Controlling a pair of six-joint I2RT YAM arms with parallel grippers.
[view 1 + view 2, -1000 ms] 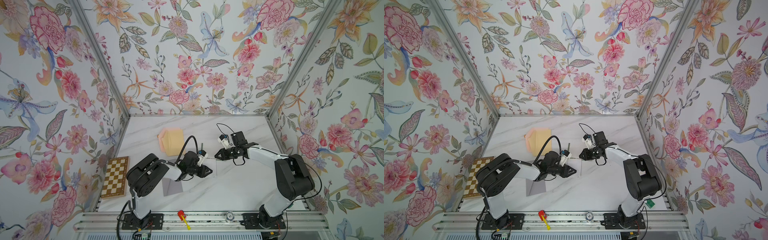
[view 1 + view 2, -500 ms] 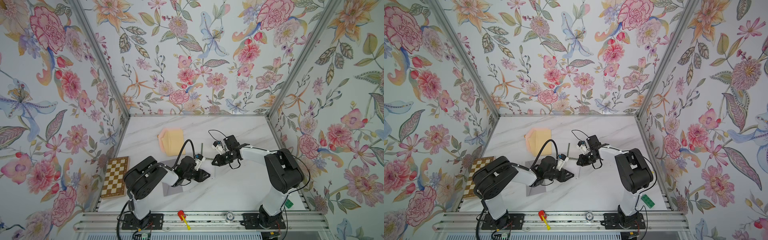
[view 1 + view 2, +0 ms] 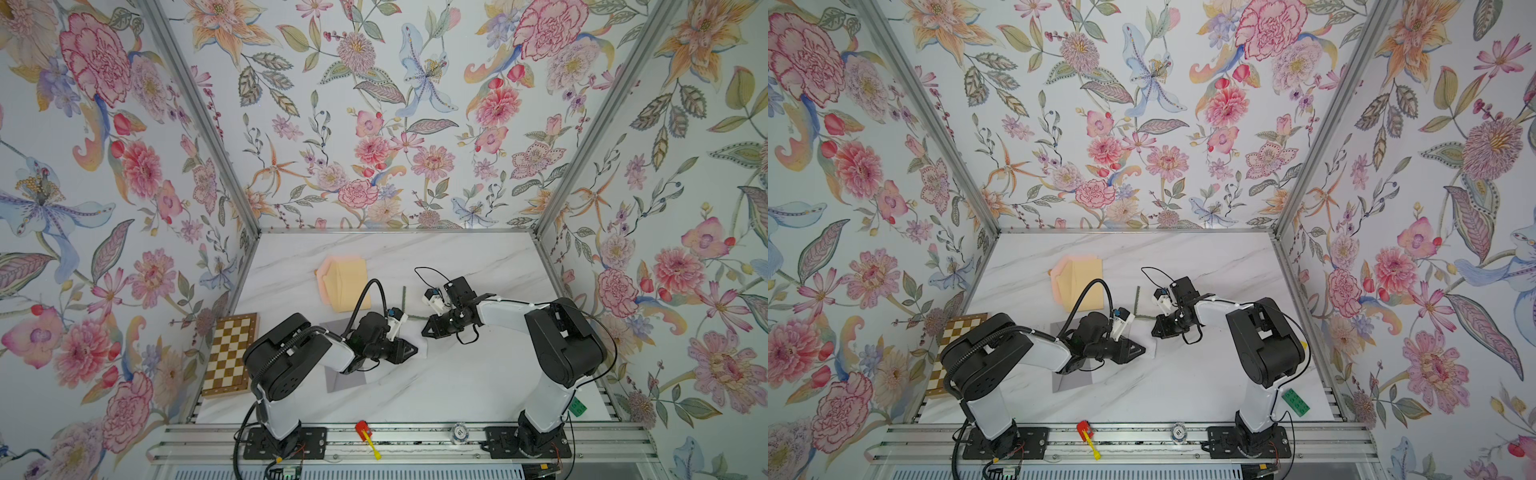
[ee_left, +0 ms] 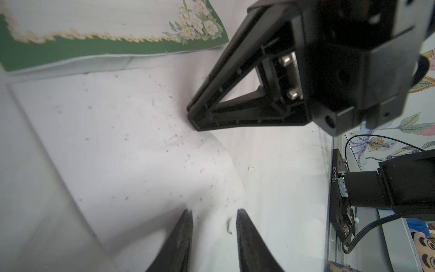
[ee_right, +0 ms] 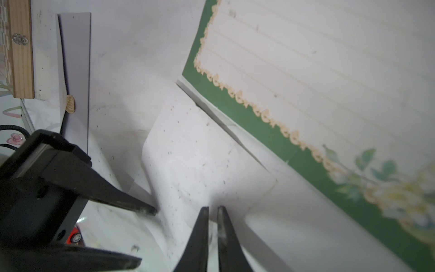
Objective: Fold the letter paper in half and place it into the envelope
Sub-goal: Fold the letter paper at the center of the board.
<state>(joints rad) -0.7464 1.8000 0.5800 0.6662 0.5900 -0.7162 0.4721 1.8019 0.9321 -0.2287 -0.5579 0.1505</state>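
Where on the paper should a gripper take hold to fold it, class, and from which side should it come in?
Take the paper's turned-over white flap at its free edge, near a corner, coming from the side opposite the green border. That edge curls up off the table, so a finger fits beneath; elsewhere it seems to lie flat. The right gripper pinches there.

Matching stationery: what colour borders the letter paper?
Green border on letter paper; best in right wrist view.

Wooden chessboard, green brick, red-yellow tool on front rail, floral walls
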